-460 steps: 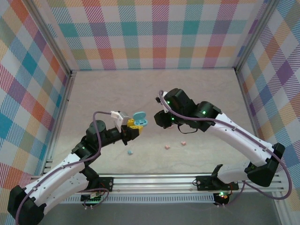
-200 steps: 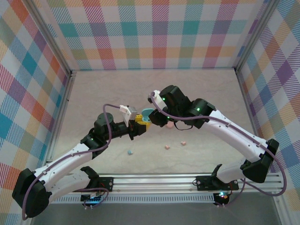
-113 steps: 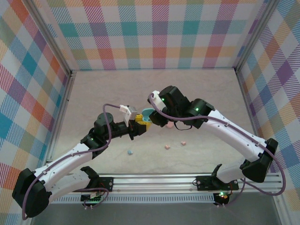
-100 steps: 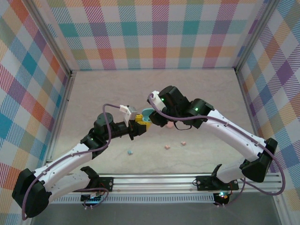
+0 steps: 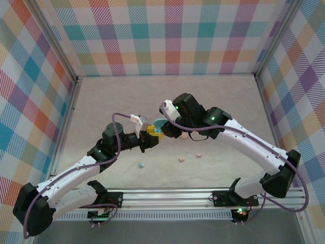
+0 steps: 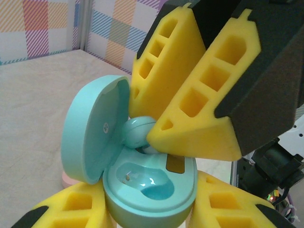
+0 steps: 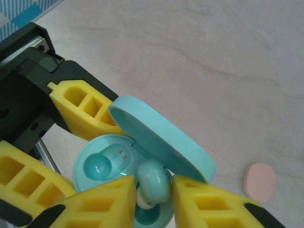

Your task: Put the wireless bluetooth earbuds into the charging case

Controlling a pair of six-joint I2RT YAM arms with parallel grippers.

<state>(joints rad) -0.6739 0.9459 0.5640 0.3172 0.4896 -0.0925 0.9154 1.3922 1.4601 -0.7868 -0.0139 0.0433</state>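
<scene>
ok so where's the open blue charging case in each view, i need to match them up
top external: open blue charging case at centre, between the two arms' tips
left wrist: lower centre, lid standing at left
right wrist: lower left, lid slanting right, light blue earbud over it
shared landmark: the yellow fingers of the left gripper clamping its base

So the light blue charging case [image 6: 152, 190] is sitting open, with the left fingers [image 6: 71, 211] squeezing its base from both sides. Its lid [image 6: 92, 137] is standing up on the case's left. The right fingers [image 6: 190, 109] are hanging over the case from above, pinching a light blue earbud [image 6: 137, 130] right at the case's back socket. The front socket is sitting empty. Something pink [image 6: 66, 179] is peeking out behind the case, low on its left, on the surface [image 6: 33, 104].
</scene>
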